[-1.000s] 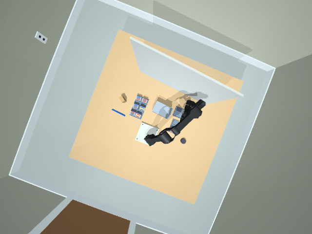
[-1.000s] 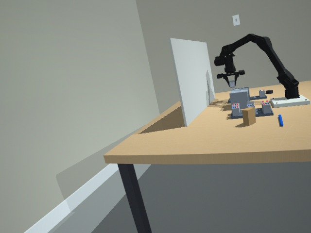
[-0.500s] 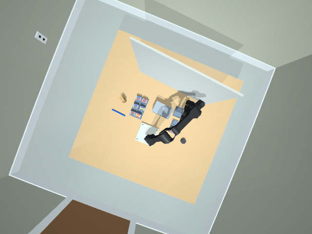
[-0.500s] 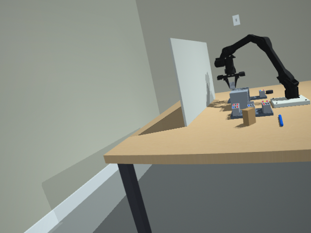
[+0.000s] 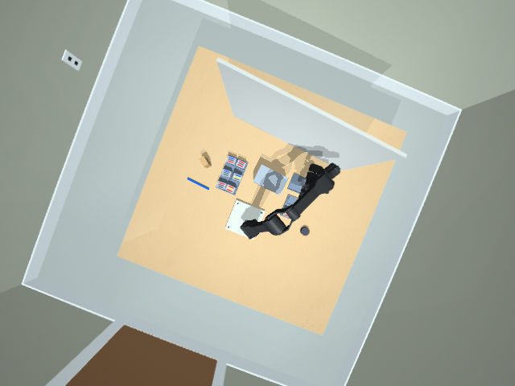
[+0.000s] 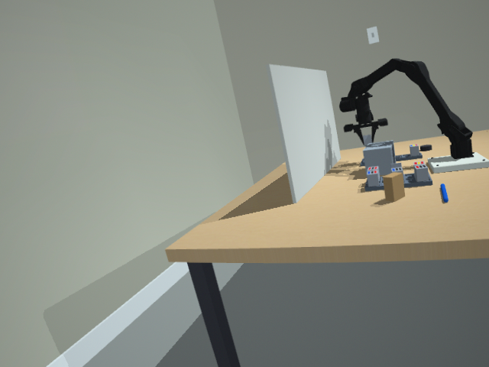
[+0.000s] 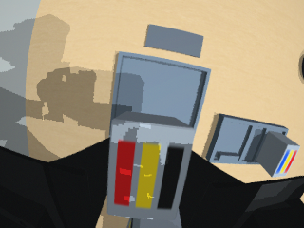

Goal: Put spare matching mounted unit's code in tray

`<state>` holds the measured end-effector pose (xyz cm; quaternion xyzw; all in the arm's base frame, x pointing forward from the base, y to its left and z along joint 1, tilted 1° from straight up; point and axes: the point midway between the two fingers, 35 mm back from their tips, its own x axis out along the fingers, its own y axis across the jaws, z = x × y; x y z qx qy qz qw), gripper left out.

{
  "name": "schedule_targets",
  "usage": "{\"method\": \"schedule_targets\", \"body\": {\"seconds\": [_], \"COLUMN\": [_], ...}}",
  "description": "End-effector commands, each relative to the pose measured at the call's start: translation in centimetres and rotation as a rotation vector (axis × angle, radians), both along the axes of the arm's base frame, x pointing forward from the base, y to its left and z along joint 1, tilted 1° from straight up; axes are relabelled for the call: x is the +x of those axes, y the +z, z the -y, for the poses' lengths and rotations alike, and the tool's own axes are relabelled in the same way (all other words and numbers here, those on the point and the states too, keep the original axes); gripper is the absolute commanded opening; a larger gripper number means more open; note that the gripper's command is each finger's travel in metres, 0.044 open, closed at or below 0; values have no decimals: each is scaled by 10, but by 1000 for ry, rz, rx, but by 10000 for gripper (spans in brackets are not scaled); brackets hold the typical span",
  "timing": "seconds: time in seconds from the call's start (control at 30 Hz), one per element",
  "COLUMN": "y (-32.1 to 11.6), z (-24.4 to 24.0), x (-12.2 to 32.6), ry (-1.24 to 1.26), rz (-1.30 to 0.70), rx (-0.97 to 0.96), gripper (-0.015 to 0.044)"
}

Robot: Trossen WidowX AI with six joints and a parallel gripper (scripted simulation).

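Observation:
My gripper (image 5: 310, 178) (image 6: 366, 135) (image 7: 146, 144) is shut on a grey spare (image 7: 136, 177) (image 6: 367, 139) whose face carries red, yellow and black stripes. It holds the spare in the air, over the near edge of the grey-blue tray (image 7: 161, 85) (image 5: 296, 182). The mounted unit (image 5: 270, 179) (image 6: 379, 156), a grey box, stands just left of the tray in the overhead view. A rack of several striped spares (image 5: 231, 174) (image 6: 373, 173) stands further left. Another spare with blue, yellow and red stripes (image 7: 283, 155) lies in a holder to the right of the tray.
A tall white panel (image 5: 307, 108) (image 6: 306, 126) stands behind the unit. A wooden block (image 5: 204, 159) (image 6: 393, 186), a blue pen (image 5: 198, 182) (image 6: 444, 193) and a black puck (image 5: 304, 230) (image 6: 425, 147) lie on the table. The arm's white base plate (image 5: 236, 211) (image 6: 458, 161) is nearby.

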<state>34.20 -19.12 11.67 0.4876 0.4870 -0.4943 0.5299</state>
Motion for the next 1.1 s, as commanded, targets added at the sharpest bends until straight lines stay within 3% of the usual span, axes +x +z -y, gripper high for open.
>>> {"method": "schedule_targets", "body": {"seconds": [0.0,1.07], "y": [-3,-25], "z": [0,0], "x": [0,-1], "ry": [-1,-1], "rz": [2,0], "rx": [3,4], "gripper": [0,0]}}
